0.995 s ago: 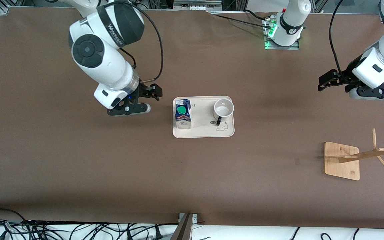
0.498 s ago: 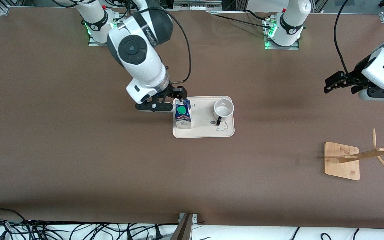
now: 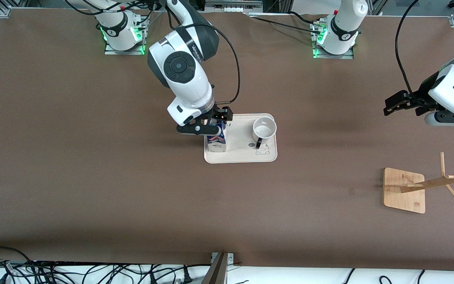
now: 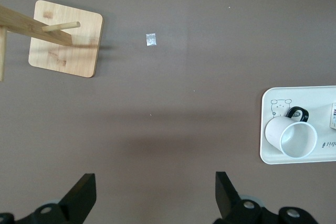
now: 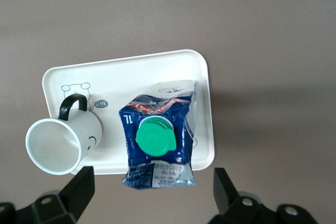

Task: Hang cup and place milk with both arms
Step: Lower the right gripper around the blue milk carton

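My right gripper (image 3: pixel 214 123) hangs over the milk (image 5: pixel 157 140), jaws wide; cup (image 3: pixel 264 129) beside it on the tray (image 3: pixel 242 157). Left gripper (image 3: pixel 402 103) waits, open.

A cream rectangular tray (image 3: pixel 239 157) with rounded corners is seen near the middle of the brown table (image 3: pixel 93 177), well apart from every edge. A small bear outline (image 3: pixel 263 150) is printed at the tray corner nearest the front camera on the left arm's side. A wooden rack (image 3: pixel 428 185) is set toward the left arm's end of the table; its flat square base (image 3: pixel 398 199) lies on the surface, and a slanted post with thin pegs rises from it. A tangle of black cables (image 3: pixel 73 272) is seen along the table's near edge.
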You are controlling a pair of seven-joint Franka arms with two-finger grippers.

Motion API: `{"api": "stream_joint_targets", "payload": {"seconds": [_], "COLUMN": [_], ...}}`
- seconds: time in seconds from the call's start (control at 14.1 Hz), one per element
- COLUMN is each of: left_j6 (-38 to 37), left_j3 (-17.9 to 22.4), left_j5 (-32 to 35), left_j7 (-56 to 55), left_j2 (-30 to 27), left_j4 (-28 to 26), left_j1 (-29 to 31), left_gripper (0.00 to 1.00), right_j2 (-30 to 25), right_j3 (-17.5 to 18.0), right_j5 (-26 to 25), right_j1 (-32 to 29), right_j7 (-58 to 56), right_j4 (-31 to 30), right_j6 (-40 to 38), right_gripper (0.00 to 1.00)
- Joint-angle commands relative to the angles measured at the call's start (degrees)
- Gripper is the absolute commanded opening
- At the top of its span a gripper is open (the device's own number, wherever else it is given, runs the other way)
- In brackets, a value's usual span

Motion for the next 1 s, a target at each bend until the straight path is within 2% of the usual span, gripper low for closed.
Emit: {"api": "stream_joint_targets", "payload": {"seconds": [0.0, 0.92], "left_j6": [-0.49, -0.4], "left_j3": [-0.4, -0.4], "left_j5": [0.71, 0.71], "left_j7": [0.13, 0.13], "left_j2": [0.81, 1.07], "left_j4": [1.79, 1.79], "left_j1": [0.32, 0.32], "left_gripper": [1.0, 1.0], "right_j2": [1.76, 4.4], "right_j3": [-0.28, -0.37], "right_j5": [-0.15, -0.24], "right_j1": [0.82, 0.03], "right_j7": [1.47, -0.72], "right_j4": [1.2, 1.2], "right_j6": [1.0, 2.85], "right_gripper": [1.0, 1.0]}}
